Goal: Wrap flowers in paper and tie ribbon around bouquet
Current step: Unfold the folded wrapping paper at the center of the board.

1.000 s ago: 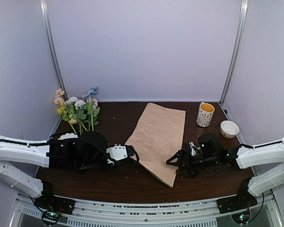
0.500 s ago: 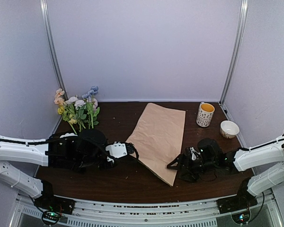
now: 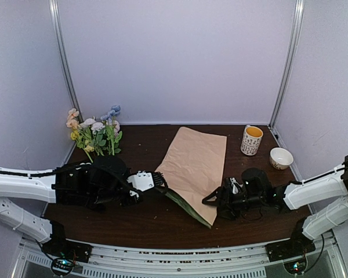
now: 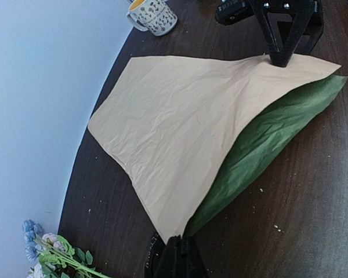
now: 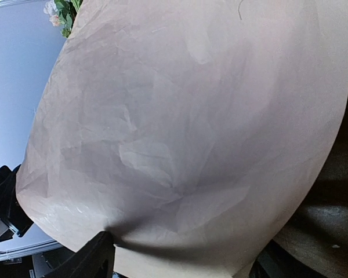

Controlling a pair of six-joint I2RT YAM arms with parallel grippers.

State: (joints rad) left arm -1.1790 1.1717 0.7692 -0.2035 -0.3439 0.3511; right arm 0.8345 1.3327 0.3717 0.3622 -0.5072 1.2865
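The paper (image 3: 194,162) lies mid-table, tan side up, its green underside (image 3: 184,204) showing along the raised near-left edge. My left gripper (image 3: 160,180) is shut on the paper's left corner; in the left wrist view (image 4: 182,249) the corner runs straight into the closed jaws. A short piece of the black lettered ribbon (image 4: 149,255) shows beside them. My right gripper (image 3: 211,200) is open at the paper's near right edge. In the right wrist view the gripper (image 5: 182,263) has its fingers (image 5: 95,258) spread wide, the sheet (image 5: 185,116) lying between them. The flowers (image 3: 95,136) stand at the back left, untouched.
A spotted mug (image 3: 251,140) with a yellow inside and a small white bowl (image 3: 281,157) stand at the back right. Walls close the table in at the back and on both sides. Bare dark tabletop (image 3: 139,145) runs between the flowers and the paper.
The paper's near-left edge has lifted with my left gripper, baring the green underside. My right gripper has drawn slightly nearer along the paper's near right edge.
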